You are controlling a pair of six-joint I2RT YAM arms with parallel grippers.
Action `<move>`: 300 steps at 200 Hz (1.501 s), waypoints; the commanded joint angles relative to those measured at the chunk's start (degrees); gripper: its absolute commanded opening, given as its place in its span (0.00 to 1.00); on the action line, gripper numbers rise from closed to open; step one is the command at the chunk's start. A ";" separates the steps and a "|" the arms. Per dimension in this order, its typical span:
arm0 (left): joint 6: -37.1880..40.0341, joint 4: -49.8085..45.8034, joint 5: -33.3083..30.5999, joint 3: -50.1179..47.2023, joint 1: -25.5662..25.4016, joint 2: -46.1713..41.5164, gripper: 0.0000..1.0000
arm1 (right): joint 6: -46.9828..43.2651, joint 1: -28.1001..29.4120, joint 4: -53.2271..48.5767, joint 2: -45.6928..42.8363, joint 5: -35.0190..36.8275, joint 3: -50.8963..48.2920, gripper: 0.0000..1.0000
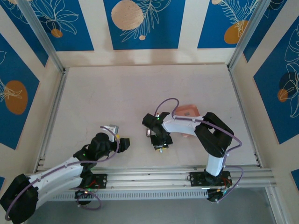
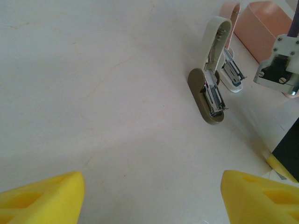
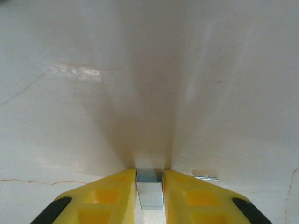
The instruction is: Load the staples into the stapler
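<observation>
Your right gripper (image 3: 149, 173) pinches the staples (image 3: 149, 192); your left gripper (image 2: 153, 181) is spread wide. Next, line them up with the stapler (image 2: 212, 88), which seems to lie open.

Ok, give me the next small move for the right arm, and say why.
Probably carry the staples across to the stapler and line them up over its channel. The right gripper is shut on them, the stapler lies hinged open with its channel facing up, and the left gripper is open, short of it.
</observation>
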 commanded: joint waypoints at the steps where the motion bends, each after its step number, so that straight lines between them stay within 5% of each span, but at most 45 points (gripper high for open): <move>1: 0.32 0.90 0.23 -0.67 0.51 -0.48 0.76 | -0.03 -0.04 -0.09 3.15 -1.74 -1.65 0.23; 77: 1.15 2.81 0.46 -0.48 0.47 -0.52 0.76 | 1.05 -0.65 2.91 -4.00 5.12 -2.88 0.19; 178: 6.60 14.47 -0.90 -0.70 0.50 5.65 0.76 | -8.48 -3.87 24.75 -18.47 19.94 -9.13 0.18; 225: 9.45 22.45 3.79 -0.58 0.51 12.54 0.77 | -12.16 -6.65 29.68 -17.63 18.97 -10.09 0.18; 300: 10.16 23.05 2.84 0.11 0.50 15.12 0.77 | -12.67 -8.30 32.04 -13.69 17.09 -10.71 0.18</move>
